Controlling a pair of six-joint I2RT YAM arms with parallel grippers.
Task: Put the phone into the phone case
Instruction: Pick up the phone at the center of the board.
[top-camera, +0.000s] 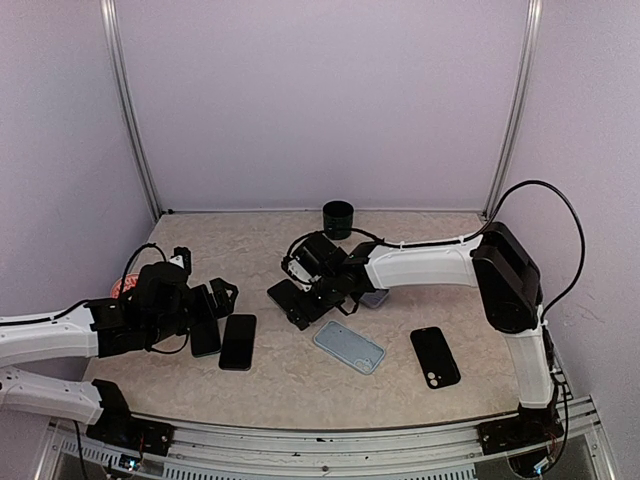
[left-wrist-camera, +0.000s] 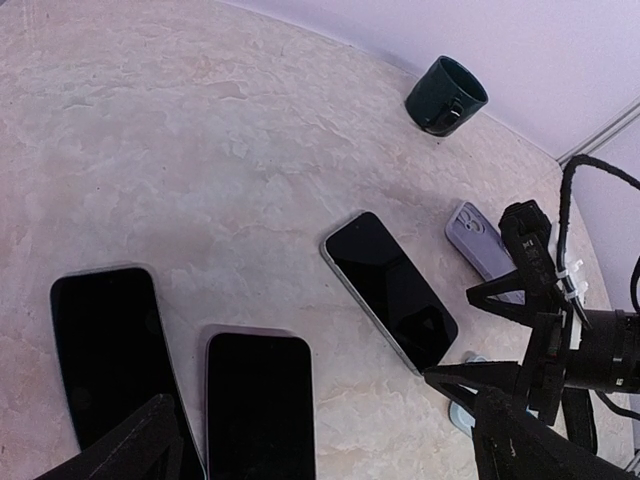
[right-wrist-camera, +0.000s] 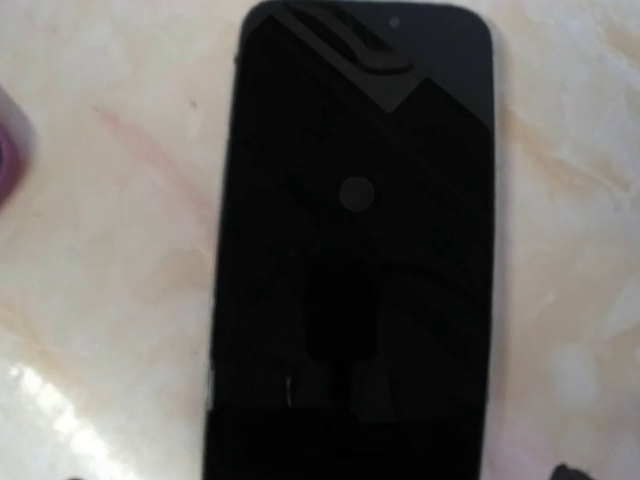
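My right gripper (top-camera: 303, 292), spread and empty, hangs over the phone (right-wrist-camera: 355, 240); its long axis seems to cross my jaws.

In the top view you are looking down from high behind the near edge, taking in the whole table (top-camera: 300, 385). Your left wrist camera is sitting low, facing slantwise across the table towards the dark cup (left-wrist-camera: 446, 95), which the top view is also showing. Your right wrist camera is pointing straight down, close over one phone (right-wrist-camera: 355, 250) that is filling its frame.
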